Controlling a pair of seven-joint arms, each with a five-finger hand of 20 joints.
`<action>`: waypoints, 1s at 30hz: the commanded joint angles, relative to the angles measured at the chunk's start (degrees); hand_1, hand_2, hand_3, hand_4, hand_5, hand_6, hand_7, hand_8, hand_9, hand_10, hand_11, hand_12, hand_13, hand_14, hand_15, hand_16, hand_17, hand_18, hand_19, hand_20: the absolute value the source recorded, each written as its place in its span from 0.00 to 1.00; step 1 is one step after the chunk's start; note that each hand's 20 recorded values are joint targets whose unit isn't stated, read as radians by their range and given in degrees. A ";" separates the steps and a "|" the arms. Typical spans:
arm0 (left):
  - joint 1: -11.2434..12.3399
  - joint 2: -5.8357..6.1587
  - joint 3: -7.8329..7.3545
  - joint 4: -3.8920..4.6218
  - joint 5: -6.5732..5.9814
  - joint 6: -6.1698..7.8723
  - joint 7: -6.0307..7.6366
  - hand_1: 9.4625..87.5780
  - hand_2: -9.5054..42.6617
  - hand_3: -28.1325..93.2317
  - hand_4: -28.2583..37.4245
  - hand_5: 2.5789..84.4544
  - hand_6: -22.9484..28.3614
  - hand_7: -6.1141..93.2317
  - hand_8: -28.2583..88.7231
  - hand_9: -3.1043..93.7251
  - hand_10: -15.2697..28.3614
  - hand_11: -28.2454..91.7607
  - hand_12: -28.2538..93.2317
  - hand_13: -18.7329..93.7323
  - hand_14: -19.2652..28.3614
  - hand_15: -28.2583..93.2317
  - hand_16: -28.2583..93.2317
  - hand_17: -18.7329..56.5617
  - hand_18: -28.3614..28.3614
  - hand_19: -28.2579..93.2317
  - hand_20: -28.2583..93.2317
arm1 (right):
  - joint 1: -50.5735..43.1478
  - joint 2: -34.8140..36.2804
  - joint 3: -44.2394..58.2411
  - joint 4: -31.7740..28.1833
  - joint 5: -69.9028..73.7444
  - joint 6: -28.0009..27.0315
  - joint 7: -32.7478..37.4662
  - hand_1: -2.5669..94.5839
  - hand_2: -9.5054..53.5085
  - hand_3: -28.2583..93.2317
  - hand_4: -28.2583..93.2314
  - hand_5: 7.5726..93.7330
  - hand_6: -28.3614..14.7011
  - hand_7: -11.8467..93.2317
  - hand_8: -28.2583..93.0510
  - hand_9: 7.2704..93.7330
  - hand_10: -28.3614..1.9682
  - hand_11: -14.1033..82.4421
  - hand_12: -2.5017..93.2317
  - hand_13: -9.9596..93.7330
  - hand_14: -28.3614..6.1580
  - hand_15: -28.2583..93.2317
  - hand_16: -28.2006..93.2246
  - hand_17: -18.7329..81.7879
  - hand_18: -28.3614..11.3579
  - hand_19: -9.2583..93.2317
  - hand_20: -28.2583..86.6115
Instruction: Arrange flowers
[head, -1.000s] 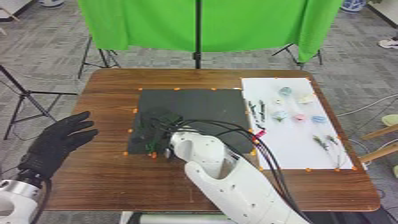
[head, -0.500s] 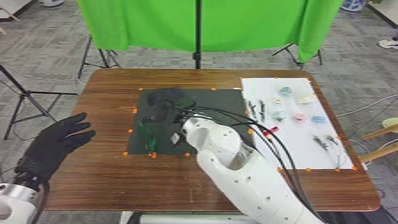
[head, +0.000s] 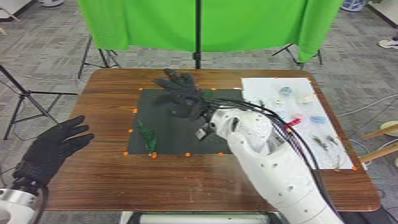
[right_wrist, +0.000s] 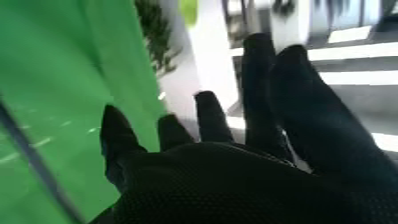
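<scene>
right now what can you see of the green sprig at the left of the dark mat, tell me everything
The green sprig looks leafy and slim, tapering toward its far end and fuller toward the near end. It lies on the dark mat, close to the left edge, pointing roughly away from the robot. Neither the left hand nor the right hand touches it. Whether it is real or artificial, I cannot tell.

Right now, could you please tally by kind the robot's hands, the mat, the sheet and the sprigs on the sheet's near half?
Hands, left hand and right hand: 2
Black mat: 1
White sheet: 1
Sprigs: 2
Total: 6
</scene>
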 joint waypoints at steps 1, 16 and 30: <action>1.69 0.39 0.19 -0.27 -0.03 0.58 -0.81 0.22 0.13 0.80 0.03 0.39 0.55 0.26 0.16 0.36 0.67 0.45 0.36 0.42 0.76 0.52 0.22 0.18 0.90 0.65 0.25 | -1.22 -5.75 -4.91 -1.11 -2.40 -5.20 -0.46 0.10 0.73 0.94 0.15 0.45 0.79 0.30 0.10 0.09 0.72 0.06 0.32 0.13 0.55 0.01 0.64 0.00 0.21 0.34 0.32; -0.26 0.68 0.86 0.40 0.27 0.03 -2.14 0.22 0.14 0.80 0.03 0.39 0.55 0.26 0.16 0.36 0.67 0.45 0.36 0.42 0.76 0.52 0.21 0.18 0.90 0.65 0.25 | 2.52 -9.93 -8.48 6.97 -15.11 -7.34 0.31 0.00 0.90 0.77 0.19 0.49 0.70 0.24 0.13 0.07 0.82 0.04 0.32 0.10 0.61 0.00 0.64 0.01 0.32 0.21 0.35; -0.46 1.60 1.27 0.60 -0.17 0.12 -1.43 0.22 0.14 0.80 0.03 0.39 0.55 0.27 0.16 0.36 0.67 0.45 0.36 0.42 0.76 0.52 0.21 0.18 0.90 0.65 0.25 | 5.36 -9.74 -9.85 11.47 -18.45 -6.63 3.69 0.00 0.91 0.73 0.20 0.56 0.50 0.22 0.15 0.10 0.90 0.04 0.28 0.11 0.64 0.00 0.64 0.02 0.34 0.19 0.37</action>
